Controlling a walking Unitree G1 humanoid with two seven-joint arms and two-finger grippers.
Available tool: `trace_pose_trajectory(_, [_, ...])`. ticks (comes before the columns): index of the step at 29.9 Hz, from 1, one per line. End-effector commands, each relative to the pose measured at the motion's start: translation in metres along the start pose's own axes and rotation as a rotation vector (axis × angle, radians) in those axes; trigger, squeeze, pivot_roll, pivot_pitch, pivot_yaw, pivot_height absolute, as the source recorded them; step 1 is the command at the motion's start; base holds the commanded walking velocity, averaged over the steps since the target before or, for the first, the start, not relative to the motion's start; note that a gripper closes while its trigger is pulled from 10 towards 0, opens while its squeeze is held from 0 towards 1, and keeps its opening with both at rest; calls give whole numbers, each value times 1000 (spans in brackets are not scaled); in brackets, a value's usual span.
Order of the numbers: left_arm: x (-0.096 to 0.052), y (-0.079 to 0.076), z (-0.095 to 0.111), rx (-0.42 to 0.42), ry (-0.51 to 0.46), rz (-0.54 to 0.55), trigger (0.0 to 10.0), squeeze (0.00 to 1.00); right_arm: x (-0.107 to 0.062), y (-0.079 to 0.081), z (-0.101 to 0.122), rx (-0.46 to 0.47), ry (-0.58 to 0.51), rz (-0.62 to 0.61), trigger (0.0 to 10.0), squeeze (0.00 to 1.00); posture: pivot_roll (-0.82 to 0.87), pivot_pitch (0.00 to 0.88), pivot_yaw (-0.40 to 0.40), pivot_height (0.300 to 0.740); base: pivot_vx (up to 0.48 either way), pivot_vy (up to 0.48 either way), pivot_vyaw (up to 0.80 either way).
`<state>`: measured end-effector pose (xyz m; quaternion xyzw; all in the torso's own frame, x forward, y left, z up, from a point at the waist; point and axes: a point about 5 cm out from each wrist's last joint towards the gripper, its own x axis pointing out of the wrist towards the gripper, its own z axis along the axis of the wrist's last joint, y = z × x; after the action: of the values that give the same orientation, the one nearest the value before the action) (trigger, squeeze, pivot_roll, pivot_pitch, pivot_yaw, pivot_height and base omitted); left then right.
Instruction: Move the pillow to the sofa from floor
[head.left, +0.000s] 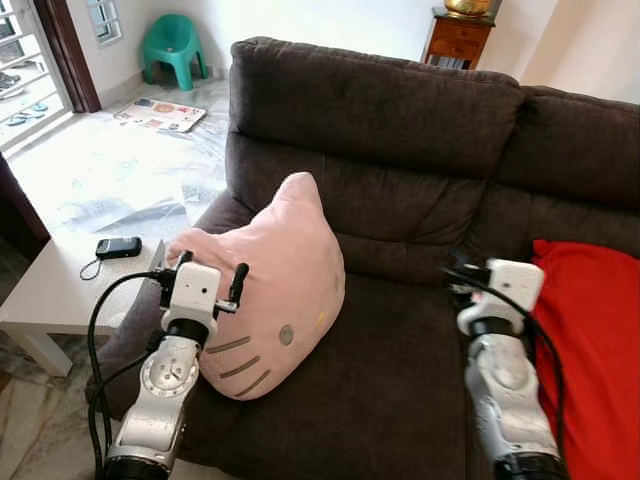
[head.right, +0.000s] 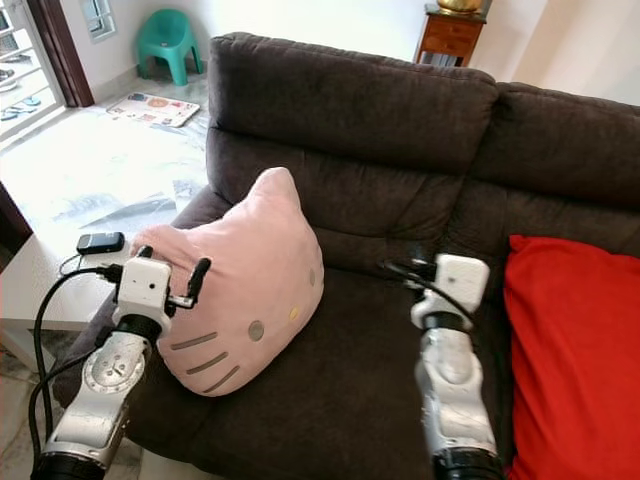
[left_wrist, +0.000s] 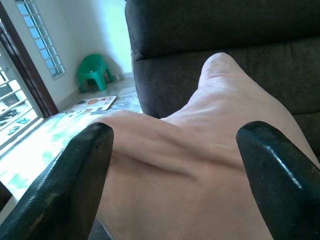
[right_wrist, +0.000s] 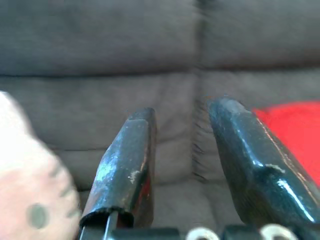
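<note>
A pink cat-face pillow (head.left: 275, 290) leans upright on the left seat of the dark brown sofa (head.left: 400, 130), next to the armrest. My left gripper (head.left: 213, 265) is at the pillow's left edge, open, with the pink fabric (left_wrist: 190, 165) bulging between its two spread fingers (left_wrist: 75, 175). Further right, my right gripper (head.right: 410, 268) hovers above the middle seat, well apart from the pillow. It is open with nothing between its fingers (right_wrist: 127, 160).
A red cushion (head.left: 590, 340) lies on the sofa's right seat beside my right arm. A low white table (head.left: 50, 290) with a black phone (head.left: 118, 246) stands left of the sofa. A green plastic chair (head.left: 172, 45) and a wooden cabinet (head.left: 457, 35) stand further back.
</note>
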<state>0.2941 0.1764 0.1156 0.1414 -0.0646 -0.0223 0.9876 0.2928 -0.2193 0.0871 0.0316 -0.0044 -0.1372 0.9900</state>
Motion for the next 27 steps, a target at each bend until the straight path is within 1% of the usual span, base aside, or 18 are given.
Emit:
trace_pose_trajectory(1, [2, 5, 3, 0, -19, 15, 10000, 0, -2, -7, -4, 21, 16, -23, 10000, 0, 106, 0, -74, 740, 0, 0, 0])
trace_pose_trajectory(4, [2, 7, 2, -5, -12, 25, 10000, 0, -3, -3, -5, 28, 15, -5, 10000, 0, 106, 0, -66, 740, 0, 0, 0])
trace_pose_trajectory(6, [3, 7, 1, -23, -5, 35, 10000, 0, -3, 1, -6, 37, 15, -1, 10000, 0, 106, 0, -50, 740, 0, 0, 0])
trace_pose_trajectory(11, [6, 5, 1, -17, -1, 11, 10000, 0, -2, 9, -5, 66, 1, 3, 10000, 0, 97, 0, -23, 740, 0, 0, 0])
trace_pose_trajectory(15, [9, 7, -1, -19, 7, 0, 10000, 0, -4, 17, -5, 88, -10, 23, 10000, 0, 80, 0, -2, 740, 0, 0, 0])
trace_pose_trajectory(19, [11, 7, -2, -30, 12, 2, 10000, 0, -5, 20, -4, 61, -16, 43, 10000, 0, 76, 0, -1, 740, 0, 0, 0])
trace_pose_trajectory(24, [11, 4, -2, -26, 13, 0, 10000, 0, -5, 24, -2, 55, -26, 64, 10000, 0, 77, 0, -11, 740, 0, 0, 0])
trace_pose_trajectory(27, [10, 4, -3, -37, 17, 12, 10000, 0, -4, 25, -1, 39, -28, 78, 10000, 0, 77, 0, -23, 740, 0, -275, 0])
